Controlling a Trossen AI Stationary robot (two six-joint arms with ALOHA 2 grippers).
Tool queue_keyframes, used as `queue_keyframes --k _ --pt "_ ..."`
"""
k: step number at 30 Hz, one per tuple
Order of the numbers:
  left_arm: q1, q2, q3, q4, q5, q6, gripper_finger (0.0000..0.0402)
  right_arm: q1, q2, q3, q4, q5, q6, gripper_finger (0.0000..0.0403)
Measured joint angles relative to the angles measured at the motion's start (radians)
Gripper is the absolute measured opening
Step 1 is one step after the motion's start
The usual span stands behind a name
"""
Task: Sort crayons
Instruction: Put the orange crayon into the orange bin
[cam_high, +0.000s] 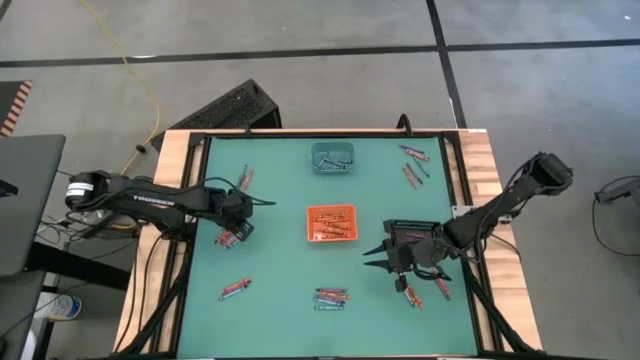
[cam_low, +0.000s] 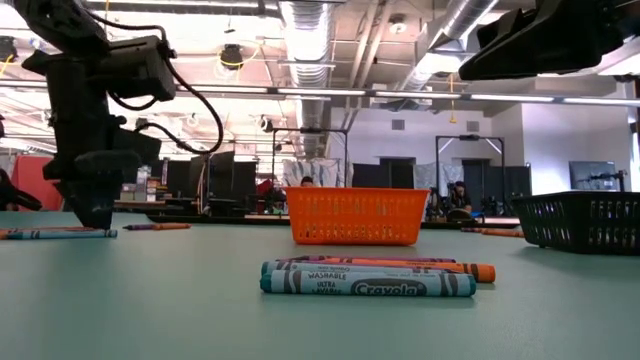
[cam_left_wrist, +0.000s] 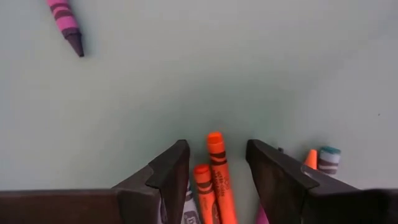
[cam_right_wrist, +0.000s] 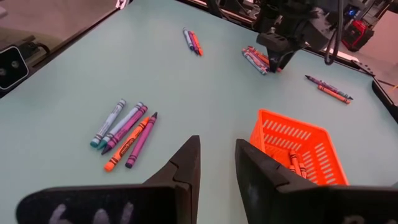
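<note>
while the left gripper (cam_left_wrist: 216, 167) stands with dark wedge fingers apart astride two waxy orange crayons (cam_left_wrist: 214, 180) at the green worktop's (cam_high: 270, 260) nine o'clock, the right gripper (cam_right_wrist: 216, 160) hangs empty near four o'clock, fingers parted. paper-wrapped sticks (cam_high: 330, 298) lie scattered; some fill the orange mesh tray (cam_high: 331, 223).

Three small trays sit on the table: one orange (cam_high: 331, 223) in the middle, one teal (cam_high: 332, 157) on the far side, one black (cam_low: 590, 220) (beneath the right gripper). Loose crayons lie in about seven little clusters; the near-middle cluster (cam_right_wrist: 124, 132) holds five. Two robot arms.
</note>
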Motion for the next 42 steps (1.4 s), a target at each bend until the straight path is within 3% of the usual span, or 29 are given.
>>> queue_keyframes --k 4,12,14,20,27,30,37,42 --pt "-0.007 0.024 0.002 0.012 -0.01 0.003 0.013 0.0 0.0 0.0 0.001 0.0 0.0 0.01" --pt "-0.007 0.002 -0.006 0.013 -0.02 -0.002 0.0021 0.0 0.0 0.0 0.005 0.0 0.0 0.01" --pt "-0.007 0.002 -0.006 0.021 -0.03 -0.004 0.0009 0.0 0.0 0.0 0.005 0.0 0.0 0.01" --pt "-0.006 0.004 0.01 0.07 -0.049 0.051 0.0019 0.0 0.0 0.0 0.008 0.0 0.0 0.01" --pt "-0.004 0.009 0.141 0.185 -0.169 0.221 0.0016 0.0 0.0 0.0 0.013 0.0 -0.001 0.01" --pt "-0.005 0.005 0.205 0.34 -0.143 0.337 0.0016 0.0 0.0 0.0 0.013 0.0 -0.001 0.01" --pt "-0.025 0.047 0.282 0.73 0.024 0.464 0.0016 0.0 0.0 0.0 0.012 0.0 -0.003 0.01" --pt "-0.046 0.188 0.323 0.809 0.078 0.48 0.0016 0.0 0.0 0.0 0.012 0.0 -0.006 0.01"
